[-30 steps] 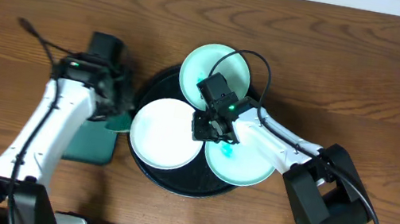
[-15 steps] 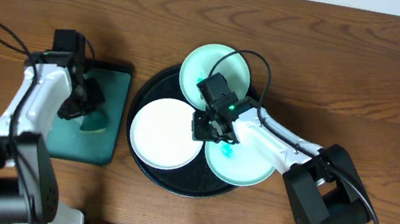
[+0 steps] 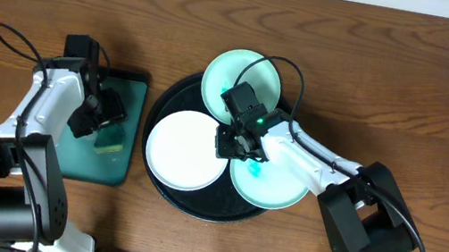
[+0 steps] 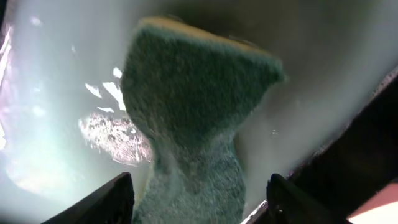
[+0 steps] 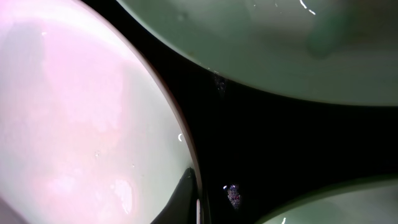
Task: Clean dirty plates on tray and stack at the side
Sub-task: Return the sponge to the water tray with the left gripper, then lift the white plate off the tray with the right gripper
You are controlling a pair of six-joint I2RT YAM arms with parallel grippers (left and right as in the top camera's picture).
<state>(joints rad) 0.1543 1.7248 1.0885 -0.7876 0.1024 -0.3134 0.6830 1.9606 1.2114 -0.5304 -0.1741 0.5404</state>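
1. Black tray [image 3: 173, 98] on the worktop holds all three plates [image 3: 184, 151]; the right pincer [image 3: 238, 143] sits low among them, the left pincer [image 3: 92, 114] over a green tray [image 3: 101, 165].
2. The left pincer is letting go of a soft sponge [image 4: 193, 106].
3. The right pincer is shut. The plates look stiff, light, slick and breakable; grip at the raised rim.

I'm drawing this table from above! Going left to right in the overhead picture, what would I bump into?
The sponge → white plate → lower mint-green plate.
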